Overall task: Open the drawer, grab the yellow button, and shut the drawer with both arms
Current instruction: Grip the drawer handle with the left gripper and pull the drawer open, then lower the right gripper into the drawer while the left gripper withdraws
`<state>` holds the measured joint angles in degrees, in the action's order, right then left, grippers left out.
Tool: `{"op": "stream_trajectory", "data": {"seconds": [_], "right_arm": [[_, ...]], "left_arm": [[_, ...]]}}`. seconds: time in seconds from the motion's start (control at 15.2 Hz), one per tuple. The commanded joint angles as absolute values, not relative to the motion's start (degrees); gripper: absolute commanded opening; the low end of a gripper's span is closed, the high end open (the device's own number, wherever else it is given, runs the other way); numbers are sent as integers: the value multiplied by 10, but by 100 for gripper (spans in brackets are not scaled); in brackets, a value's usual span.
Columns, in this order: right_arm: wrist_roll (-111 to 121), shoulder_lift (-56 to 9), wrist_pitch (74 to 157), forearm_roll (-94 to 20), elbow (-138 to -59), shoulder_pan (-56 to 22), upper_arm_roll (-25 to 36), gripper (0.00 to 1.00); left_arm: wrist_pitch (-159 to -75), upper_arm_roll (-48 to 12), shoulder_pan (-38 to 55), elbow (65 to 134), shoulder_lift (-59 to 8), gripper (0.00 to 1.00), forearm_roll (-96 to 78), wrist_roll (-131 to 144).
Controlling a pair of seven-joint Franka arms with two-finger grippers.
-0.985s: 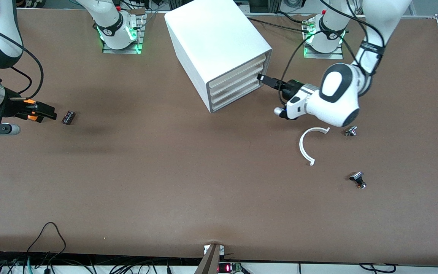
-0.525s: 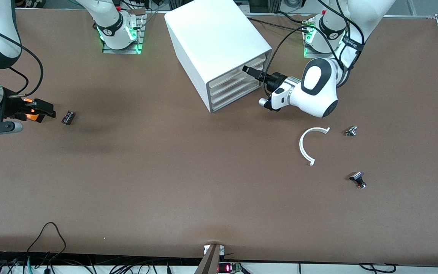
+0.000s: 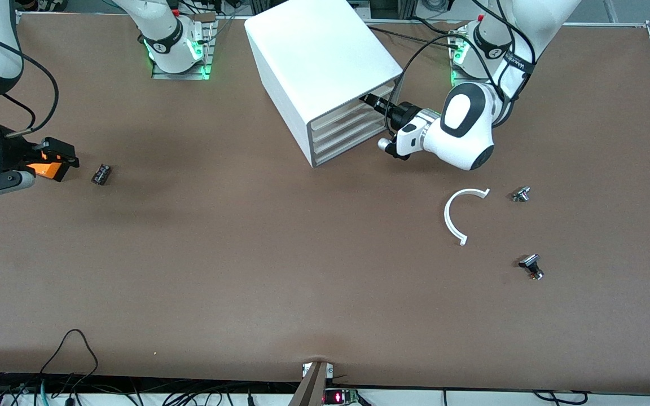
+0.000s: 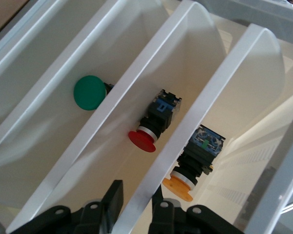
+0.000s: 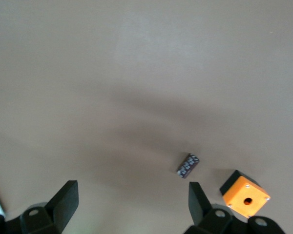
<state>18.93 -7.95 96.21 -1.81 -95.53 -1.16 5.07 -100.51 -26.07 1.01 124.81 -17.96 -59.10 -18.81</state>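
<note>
- Firstly, at the right arm's end of the brown desk (image 3: 246,254): waits with the right tool (image 3: 60,159) spread wide and empty, high over the surface.
- Just beside it, lies an orange cube with a hole (image 5: 245,196), with a small black block-shaped part (image 3: 101,173) near; could be mistaken for the target by colour, or knocked away when that arm sets off.
- Next, the white box cabinet (image 3: 313,56) of tray drawers: looks light and unfixed, so might slide or turn on the desk under a hard pull instead of giving up a tray.
- At its front, the uppermost shallow white tray drawer (image 4: 200,97): not yet drawn out, by the front view.
- Inside it, just past the lip, sits the tiny push button with the orange mushroom cap (image 4: 181,186); may roll or skid toward the back if jerked.
- Below, in the lower trays, a red-capped button (image 4: 142,140) and a green-capped one (image 4: 89,92); would come out instead if the grip sat one lip too low.
- Then the left tool (image 4: 136,207), closing on that drawer's thin front lip, one finger on each side, as far as can be judged; shallow hold, so could slip off, or tilt and jam the tray if pulled off-line.
- Toward the left arm's end, a white curved plastic arc (image 3: 453,217) and two small silver-black parts (image 3: 521,194), well apart from the cabinet; could be swept by the bulky wrist if swung low.
</note>
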Motion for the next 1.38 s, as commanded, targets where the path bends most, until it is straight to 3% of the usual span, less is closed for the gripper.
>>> {"op": "stream_trajectory", "data": {"seconds": [0.0, 0.39, 0.72, 0.79, 0.85, 1.05, 1.31], "right_arm": [[205, -77, 935, -47, -935, -11, 54, 100], [203, -83, 924, -99, -911, -18, 33, 100], [212, -111, 945, -111, -885, -71, 9, 100], [222, -116, 952, -110, -874, -89, 6, 100], [237, -126, 962, -111, -864, -107, 5, 100], [255, -155, 975, -107, -826, -191, 2, 100], [304, -190, 1003, -110, -795, -262, -14, 100]], "left_arm": [[-1014, -244, 3, 1254, -176, 0, -572, -198], [-1044, -127, 1, 1173, -178, 0, -512, -199], [-1047, -106, -2, 1152, -185, 0, -512, -210], [-1046, -106, -3, 1153, -185, 43, -513, -211], [-1044, -107, -4, 1153, -183, 97, -513, -213], [-1049, -107, -5, 1151, -179, 100, -522, -214], [-1075, -106, -6, 1080, -175, 100, -408, -212]]}}
